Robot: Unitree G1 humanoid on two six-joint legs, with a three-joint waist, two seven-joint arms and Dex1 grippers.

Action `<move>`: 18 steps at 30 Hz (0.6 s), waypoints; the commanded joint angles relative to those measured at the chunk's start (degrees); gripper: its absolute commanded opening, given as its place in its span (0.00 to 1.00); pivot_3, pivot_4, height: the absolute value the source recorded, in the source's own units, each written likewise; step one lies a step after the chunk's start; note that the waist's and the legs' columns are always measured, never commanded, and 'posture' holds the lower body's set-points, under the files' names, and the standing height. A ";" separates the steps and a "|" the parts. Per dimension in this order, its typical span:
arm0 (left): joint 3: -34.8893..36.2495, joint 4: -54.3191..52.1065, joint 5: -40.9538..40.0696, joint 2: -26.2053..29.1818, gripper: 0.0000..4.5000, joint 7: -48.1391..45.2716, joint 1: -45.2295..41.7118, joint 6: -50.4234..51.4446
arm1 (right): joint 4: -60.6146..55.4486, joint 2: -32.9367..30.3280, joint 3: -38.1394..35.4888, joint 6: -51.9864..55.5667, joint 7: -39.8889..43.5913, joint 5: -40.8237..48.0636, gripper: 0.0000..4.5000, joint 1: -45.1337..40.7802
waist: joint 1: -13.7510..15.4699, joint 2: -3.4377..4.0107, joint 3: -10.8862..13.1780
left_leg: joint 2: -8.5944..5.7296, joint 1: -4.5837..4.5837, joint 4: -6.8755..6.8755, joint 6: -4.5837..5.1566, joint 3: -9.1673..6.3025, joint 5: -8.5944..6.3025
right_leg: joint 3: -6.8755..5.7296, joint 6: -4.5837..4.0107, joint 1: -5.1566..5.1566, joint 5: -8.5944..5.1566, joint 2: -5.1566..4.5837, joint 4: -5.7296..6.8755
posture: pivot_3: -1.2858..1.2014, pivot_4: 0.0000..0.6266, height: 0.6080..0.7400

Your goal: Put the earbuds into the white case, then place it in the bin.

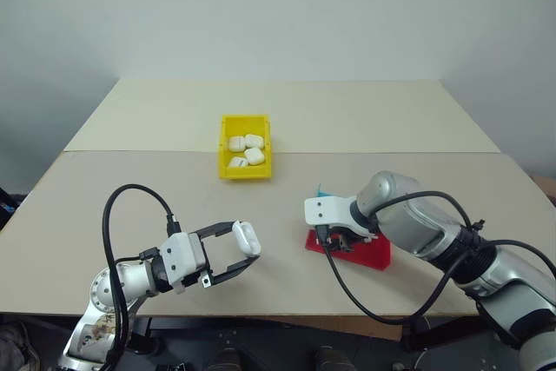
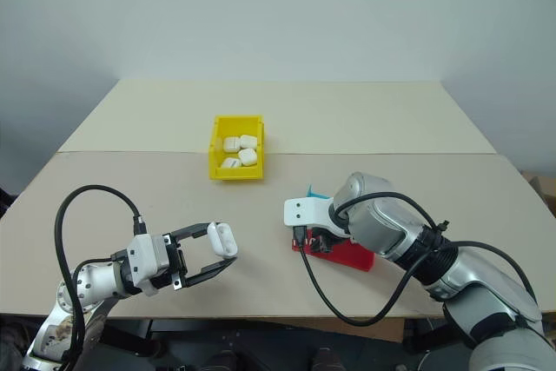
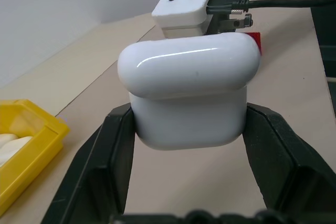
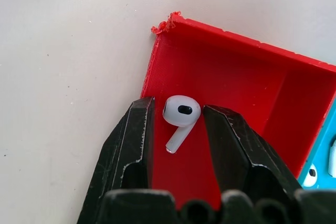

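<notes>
A plain pale wall backs a beige table (image 1: 174, 188) made of two boards butted together. Toward the far middle of it sits the yellow bin (image 1: 244, 147), already holding several white cases. Near the front, the left gripper (image 1: 236, 254) is held level above the table, its two black fingers (image 3: 105, 166) clamped on the lower body of the white case (image 3: 188, 95); the case stands upright between them with its lid open, the lid poking out past the fingertips, clear of the table. Beyond the case, off to the right, the right gripper (image 4: 177, 124) points steeply down into the red tray (image 1: 360, 251), whose blue part (image 4: 321, 156) shows at one side. In the right wrist view its jaws are partly closed with one earbud (image 4: 180, 118) squarely between them; the fingertips sit just beside the bud's head on either side, with the stem pointing back toward the wrist. I cannot tell whether the fingers are actually pressing it or only bracketing it, or whether the bud lies on the tray floor. More small white pieces (image 4: 312, 175) lie in the blue part, outside the jaws.
</notes>
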 commanded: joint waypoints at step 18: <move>-0.12 -3.04 -0.15 0.61 0.62 1.10 -0.50 1.69 | -1.56 -0.50 -0.64 -1.38 -0.40 -1.06 0.21 0.10 | -0.01 0.00 0.00 | 0.00 0.00 0.00 0.00 0.00 0.00 | 0.00 0.00 0.00 0.00 0.00 0.00 | 0.52 0.24 1.00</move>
